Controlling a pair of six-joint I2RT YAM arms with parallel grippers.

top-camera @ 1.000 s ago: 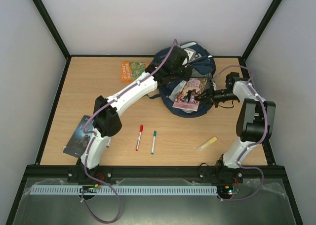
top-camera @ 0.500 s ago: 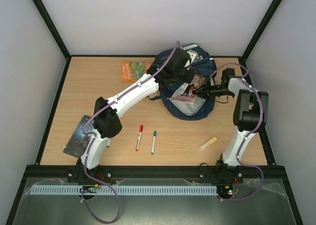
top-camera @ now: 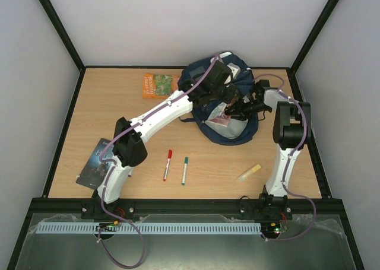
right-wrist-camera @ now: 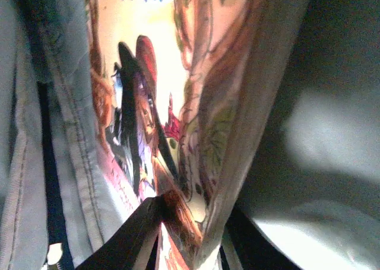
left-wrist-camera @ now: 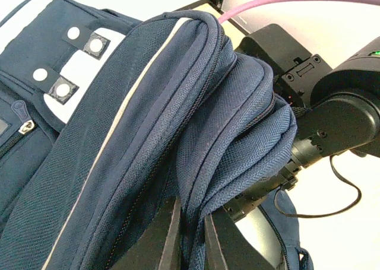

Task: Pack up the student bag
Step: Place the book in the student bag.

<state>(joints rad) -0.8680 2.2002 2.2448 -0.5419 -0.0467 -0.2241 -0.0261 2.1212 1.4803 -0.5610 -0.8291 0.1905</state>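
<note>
The navy-blue student bag [top-camera: 236, 136] lies at the back right of the table. My left gripper [top-camera: 223, 85] is shut on a fold of the bag's zipped opening flap [left-wrist-camera: 237, 133] and holds it up; the fabric is pinched between the fingers [left-wrist-camera: 191, 237]. My right gripper [top-camera: 238, 108] is shut on a colourful illustrated book [right-wrist-camera: 172, 104], held edge-up inside the bag's mouth, with grey lining on the left [right-wrist-camera: 65, 133]. Part of the book shows in the top view [top-camera: 221, 118] below the raised flap.
An orange book [top-camera: 155, 85] lies left of the bag. A dark book [top-camera: 95, 163] lies at the near left under the left arm. A red marker [top-camera: 167, 164], a green marker [top-camera: 184, 170] and a pale yellow stick [top-camera: 249, 172] lie near the front.
The right gripper has carried the book from flat on top of the bag, tipping it up into the opening. The left gripper has drawn the flap a little to the front and right.
</note>
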